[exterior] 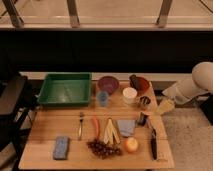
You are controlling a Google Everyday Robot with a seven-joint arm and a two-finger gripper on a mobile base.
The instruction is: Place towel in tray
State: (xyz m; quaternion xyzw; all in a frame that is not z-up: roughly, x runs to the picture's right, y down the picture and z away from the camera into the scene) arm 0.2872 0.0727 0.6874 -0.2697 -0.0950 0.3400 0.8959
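The speckled blue rectangular sponge pad (61,148) lies front-left. The large green plastic tray (65,92) sits rear-left, open to receive. The small grey-blue folded cloth towel (126,127) lies flat, centre-right. The gripper (166,104) hangs at the right edge, fingers apart, apparently staged for approach.

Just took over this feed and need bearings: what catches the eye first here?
The big green tray, empty at the back left of the table, stands out most. The robot's white arm is at the right, its pincer open beside the table's right edge, holding nothing. The grey-blue towel lies just right of the table's centre.
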